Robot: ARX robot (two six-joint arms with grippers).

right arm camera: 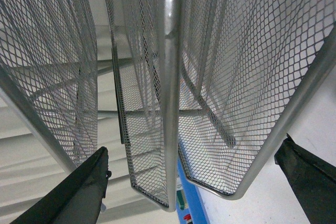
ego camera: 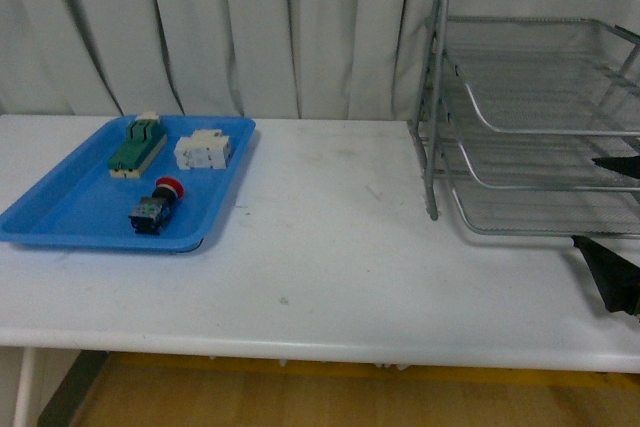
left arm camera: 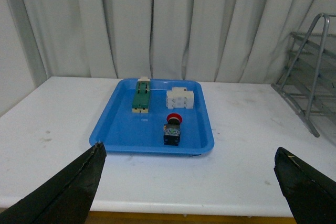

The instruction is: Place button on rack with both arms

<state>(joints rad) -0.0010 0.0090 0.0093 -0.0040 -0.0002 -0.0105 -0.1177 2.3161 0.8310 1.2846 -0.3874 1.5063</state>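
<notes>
Both left hand and right hand gape; left should straddle the button, seemingly toppled in blue tray.

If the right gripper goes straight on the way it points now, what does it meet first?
Most likely the rack: its silver rim and mesh tiers fill the view straight ahead of the open right gripper. Depth is unclear.

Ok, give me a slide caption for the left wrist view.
Open left hand faces a blue tray holding the button, a green-and-cream block and a white block; the rack stands apart.
</notes>
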